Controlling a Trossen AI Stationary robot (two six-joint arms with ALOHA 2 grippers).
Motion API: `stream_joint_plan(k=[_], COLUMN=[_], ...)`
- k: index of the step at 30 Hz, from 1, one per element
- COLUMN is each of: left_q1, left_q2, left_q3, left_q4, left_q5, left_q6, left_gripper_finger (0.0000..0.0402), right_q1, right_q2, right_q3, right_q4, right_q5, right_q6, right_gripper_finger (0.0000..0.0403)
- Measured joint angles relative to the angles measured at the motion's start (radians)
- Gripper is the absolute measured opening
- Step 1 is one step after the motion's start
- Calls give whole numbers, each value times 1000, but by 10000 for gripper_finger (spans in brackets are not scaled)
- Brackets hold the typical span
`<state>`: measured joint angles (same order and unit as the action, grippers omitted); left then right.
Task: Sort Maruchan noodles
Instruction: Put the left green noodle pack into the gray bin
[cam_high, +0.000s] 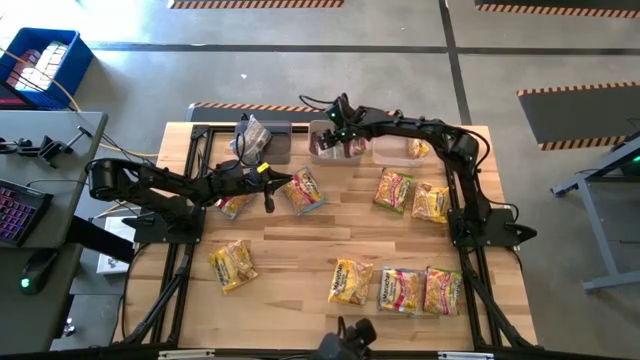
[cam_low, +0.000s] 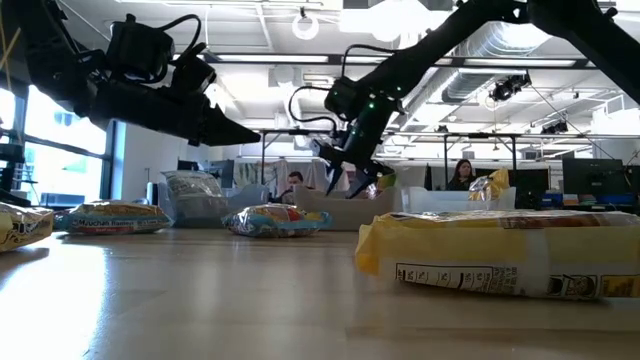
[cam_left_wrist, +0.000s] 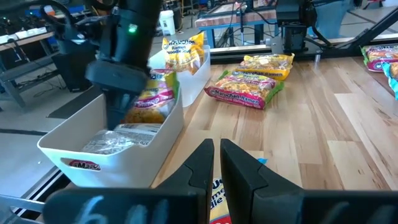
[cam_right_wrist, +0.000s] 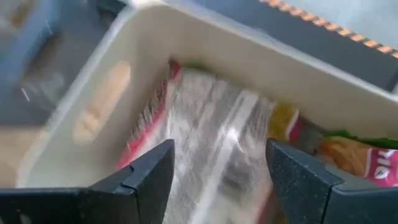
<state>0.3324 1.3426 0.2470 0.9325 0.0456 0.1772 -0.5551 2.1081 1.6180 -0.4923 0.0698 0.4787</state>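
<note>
Crinkly silvery packet (cam_right_wrist: 217, 149), smooth white rectangular bin (cam_right_wrist: 249, 59)

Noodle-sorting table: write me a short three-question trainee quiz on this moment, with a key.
1. True or false: the right hand hangs over the middle bin at the table's far edge.
2. Which hand has its fingers open? A) left hand B) right hand
3. Fill in: the left hand is shut just above a packet lying on the ____.

Key
1. True: the right wrist view looks straight down into the bin at a silvery packet.
2. B: the right fingers stand wide apart; the left fingers are together.
3. Table.
</note>
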Motion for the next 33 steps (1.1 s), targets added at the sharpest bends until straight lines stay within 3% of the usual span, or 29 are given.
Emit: stream_joint_plan(k=[6, 13, 22, 29, 33], left_q1=[0, 0, 0, 0, 0], left_q2=[0, 0, 0, 0, 0], left_q3=[0, 0, 0, 0, 0], left_q4=[-1, 0, 0, 0, 0], left_q5=[0, 0, 2, 2, 2], left_q6=[0, 1, 1, 1, 2], left_gripper_finger=[19, 19, 19, 19, 19], right_q1=[60, 37, 75, 67, 65], right_q2=[-5, 38, 108, 148, 156], right_q3=[125, 134, 135, 139, 139], right_q4=[-80, -93, -67, -64, -52], right_q5=[69, 67, 59, 34, 39], right_q6=[-104, -123, -458, -456, -460], right_gripper_finger=[236, 236, 236, 229, 191])
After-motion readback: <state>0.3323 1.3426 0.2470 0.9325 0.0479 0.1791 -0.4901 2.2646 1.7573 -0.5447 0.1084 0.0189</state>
